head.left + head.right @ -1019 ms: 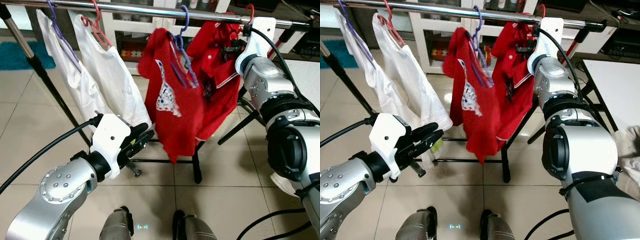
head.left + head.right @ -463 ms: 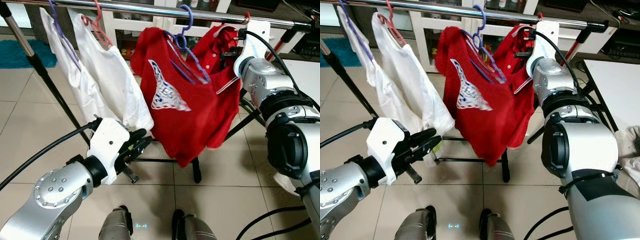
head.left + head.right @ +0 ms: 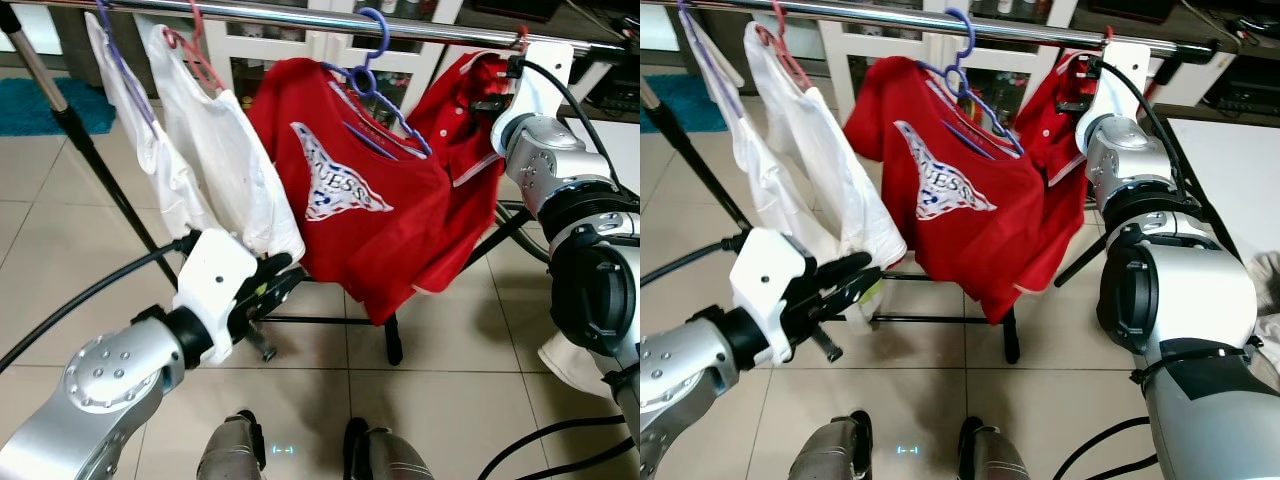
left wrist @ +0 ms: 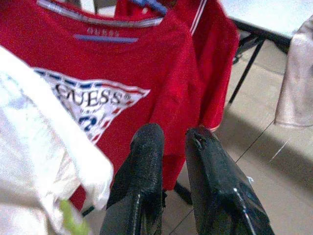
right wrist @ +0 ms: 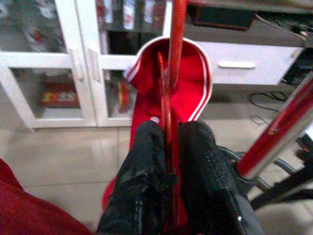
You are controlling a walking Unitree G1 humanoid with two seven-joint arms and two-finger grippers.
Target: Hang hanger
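Right gripper (image 5: pixel 168 161) is up at the rail (image 3: pixel 300 17), fingers pinched on the thin red hanger (image 5: pixel 168 88) that carries the red polo shirt (image 3: pixel 470 120); in the right wrist view the hanger wire runs straight up between the two black fingers to its hook at the top edge. We judge the hook to be at or on the rail near its right end, but we cannot tell whether it is fully seated over the bar. Left gripper (image 4: pixel 171 161) sits low in front of us, fingers close together with a narrow gap, holding nothing, pointed at the red graphic tee (image 3: pixel 340 190) on its blue hanger (image 3: pixel 372 70). Two white shirts (image 3: pixel 210 150) hang further left. Risk: if we let go before the hook is over the bar, hanger and polo drop to the tiled floor (image 3: pixel 450 350); pulling the arm back sideways could also drag the hook off or crowd the blue hanger
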